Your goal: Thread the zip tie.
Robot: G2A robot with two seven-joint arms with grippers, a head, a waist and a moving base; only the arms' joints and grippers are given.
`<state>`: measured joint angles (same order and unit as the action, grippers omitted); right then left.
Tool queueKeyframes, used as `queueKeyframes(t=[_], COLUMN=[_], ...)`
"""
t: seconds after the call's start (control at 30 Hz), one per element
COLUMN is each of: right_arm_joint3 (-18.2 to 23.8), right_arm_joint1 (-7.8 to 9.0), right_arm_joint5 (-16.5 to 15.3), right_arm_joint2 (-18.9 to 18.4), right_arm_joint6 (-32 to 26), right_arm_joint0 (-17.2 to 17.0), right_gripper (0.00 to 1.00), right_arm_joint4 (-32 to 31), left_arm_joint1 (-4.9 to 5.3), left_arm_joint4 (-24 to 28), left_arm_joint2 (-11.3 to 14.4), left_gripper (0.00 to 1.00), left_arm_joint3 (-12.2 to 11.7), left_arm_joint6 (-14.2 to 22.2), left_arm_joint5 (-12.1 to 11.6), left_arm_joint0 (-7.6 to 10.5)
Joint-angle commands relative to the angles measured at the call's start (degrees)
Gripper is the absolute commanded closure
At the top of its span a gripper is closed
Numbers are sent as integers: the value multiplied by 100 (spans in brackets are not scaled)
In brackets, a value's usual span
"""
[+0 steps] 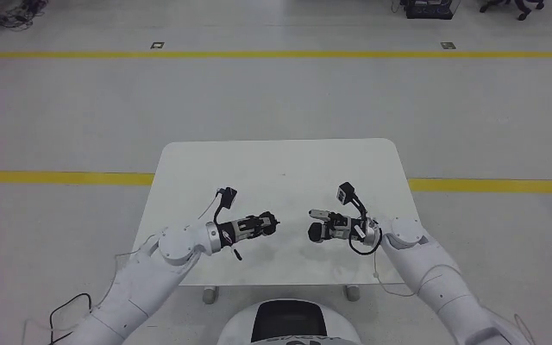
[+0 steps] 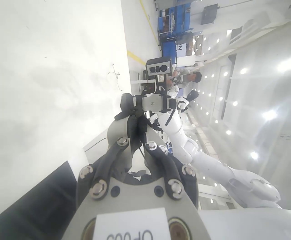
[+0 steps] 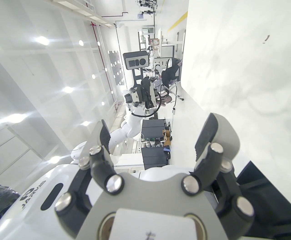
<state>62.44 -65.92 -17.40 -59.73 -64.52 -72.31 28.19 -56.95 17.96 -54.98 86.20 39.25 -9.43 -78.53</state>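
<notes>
**Two arms above the white table [image 1: 276, 164], hands facing each other, close but apart.** Left hand [image 1: 273, 223]: fingers pinched together on a short dark strip that juts from the tips above the table. It appears to be the zip tie [image 2: 120, 115], though this is hard to tell. Right hand [image 3: 156, 124]: fingers spread wide, holding nothing.

place: robot lab | floor: yellow lines [image 1: 276, 54] | background: blue racks [image 2: 167, 21]
</notes>
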Motion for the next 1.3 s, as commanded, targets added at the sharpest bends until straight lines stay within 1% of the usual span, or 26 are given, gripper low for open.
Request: queueKeyframes(t=[0.0, 0.07, 0.1, 0.2, 0.27, 0.33, 0.4, 0.47, 0.53, 0.57, 0.67, 0.77, 0.8, 0.93, 1.27], right_arm_joint3=[44, 130, 194, 434, 686, 1018, 1278, 1600, 1857, 2033, 2391, 2595, 2596, 2468, 2475], right_arm_joint1=[9, 47, 92, 193, 289, 389, 460, 531, 583, 609, 650, 668, 673, 654, 651], right_arm_joint5=[60, 90, 153, 406, 761, 1149, 1429, 1804, 2235, 2527, 3146, 3608, 3688, 3688, 3688], right_arm_joint2=[-29, -119, -211, -458, -658, -832, -972, -1093, -1126, -1136, -1080, -944, -881, -758, -751], right_arm_joint6=[156, 220, 299, 330, 371, 252, 208, 155, 85, 74, 40, 11, 48, 174, 179], right_arm_joint0=[-46, -40, -28, -71, -97, -82, -112, -96, -77, -50, -5, 23, 29, 71, 74], right_gripper=[0, 0, 0, 0, 0, 0, 0, 0, 0, 0, 0, 0, 0, 0, 0], right_arm_joint4=[-34, -197, -440, -716, -1120, -1608, -1940, -2354, -2763, -3020, -3521, -3920, -4114, -4489, -4499], left_arm_joint1=[-1, -1, -1, -1, -1, -1, -1, -1, -1, -1, -1, -1, -1, -1, -1], left_arm_joint4=[-4, -4, -4, -4, -4, -4, -4, -4, -4, -4, -4, -4, -4, -4, -4], left_arm_joint2=[1, 1, 1, 1, 1, 1, 1, 1, 1, 1, 1, 1, 1, 1, 1], left_gripper=[100, 100, 100, 100, 100, 100, 100, 100, 100, 100, 100, 100, 100, 100, 100], left_arm_joint3=[0, 0, 0, 0, 0, 0, 0, 0, 0, 0, 0, 0, 0, 0, 0], left_arm_joint6=[-4, -4, -4, -4, -4, -4, -4, -4, -4, -4, -4, -4, -4, -4, -4], left_arm_joint5=[1, 1, 1, 1, 1, 1, 1, 1, 1, 1, 1, 1, 1, 1, 1], left_arm_joint0=[1, 1, 1, 1, 1, 1, 1, 1, 1, 1, 1, 1, 1, 1, 1])
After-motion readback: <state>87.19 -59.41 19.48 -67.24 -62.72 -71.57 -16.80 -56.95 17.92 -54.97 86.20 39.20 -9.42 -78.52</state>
